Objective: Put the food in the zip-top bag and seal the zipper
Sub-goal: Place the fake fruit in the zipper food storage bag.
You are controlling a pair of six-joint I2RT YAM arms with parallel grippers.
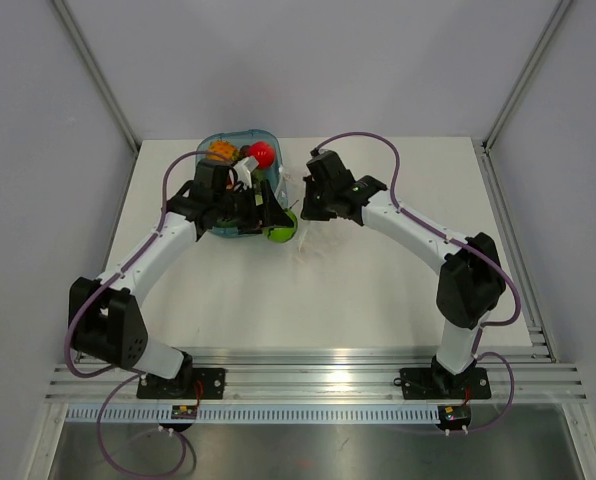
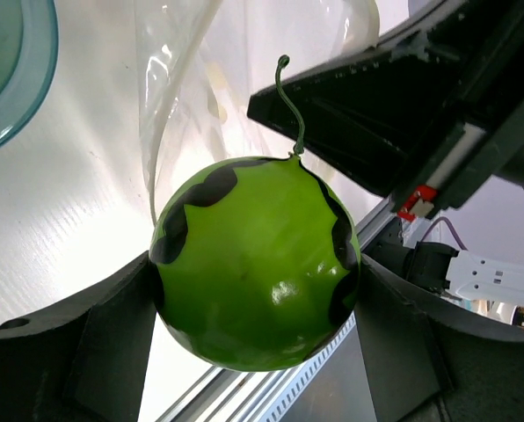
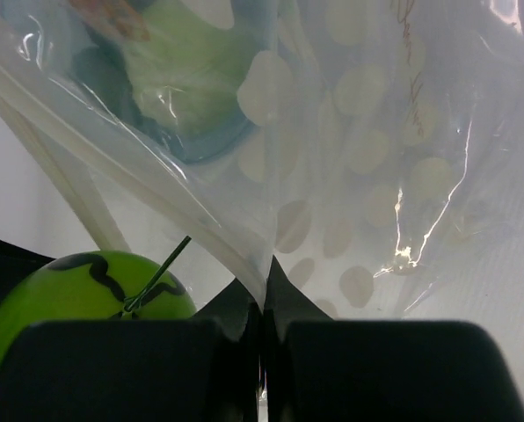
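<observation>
A matte white surface (image 1: pixel 378 290) fills the middle of the overhead view, evenly lit, with soft shadows and no hard glare. Plain pale grey walls close it in on three sides: a back wall (image 1: pixel 308 60), a left wall (image 1: pixel 28 150) and a right wall (image 1: pixel 588 150). Slim aluminium posts run up the two far corners, one on the left (image 1: pixel 93 70) and one on the right (image 1: pixel 528 70). Another aluminium rail (image 1: pixel 500 200) lines the surface's right edge. Along the near edge lie parallel aluminium rails (image 1: pixel 318 372), then a white slotted strip (image 1: pixel 308 412), then a dull grey metal sheet (image 1: pixel 318 450).
</observation>
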